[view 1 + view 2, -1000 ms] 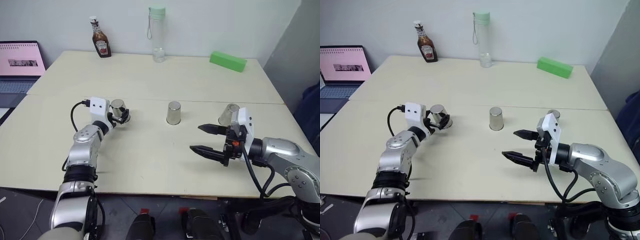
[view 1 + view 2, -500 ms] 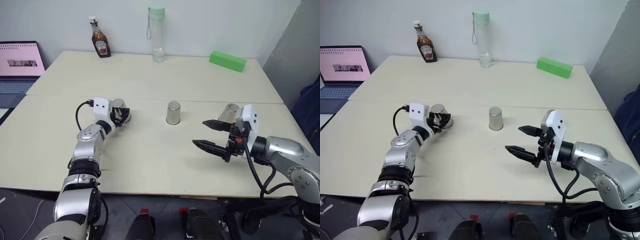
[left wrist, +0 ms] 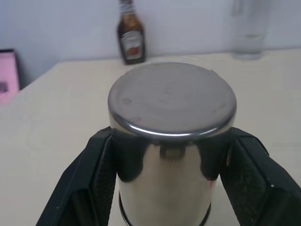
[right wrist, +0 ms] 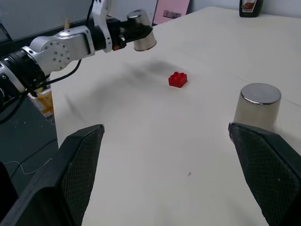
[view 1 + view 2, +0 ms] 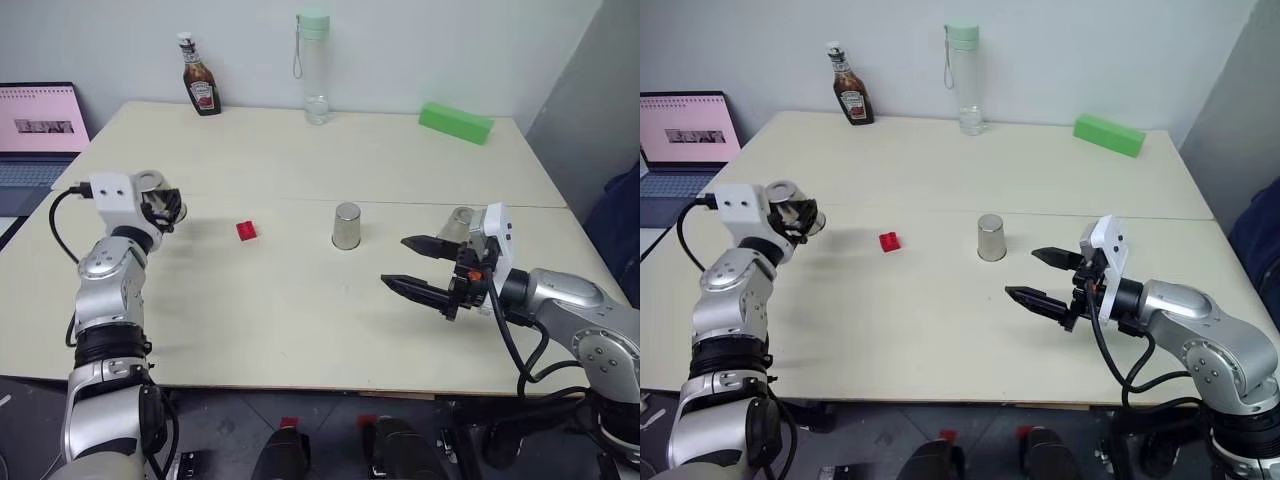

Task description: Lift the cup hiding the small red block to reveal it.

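Two silver cups are standing inverted on the table (image 5: 300,330): middle cup (image 5: 347,226), right cup (image 5: 459,228). Left gripper (image 5: 165,208) is clamping the third cup (image 5: 158,195) aloft. Right gripper (image 5: 418,268) is hanging spread apart. Small red block (image 5: 246,231) is sitting exposed, nothing obstructing.

Pale table (image 5: 300,300), small red block (image 5: 246,231), two upturned cups (image 5: 346,226), ketchup bottle (image 5: 201,75), clear bottle (image 5: 315,70), green block (image 5: 456,122)

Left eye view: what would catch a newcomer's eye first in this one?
Probably the small red block, lying bare on the pale table, left of the middle upturned cup. Next, the left gripper holds a silver cup off the table, out to the block's left. The right gripper hangs open on the right, near a third cup.
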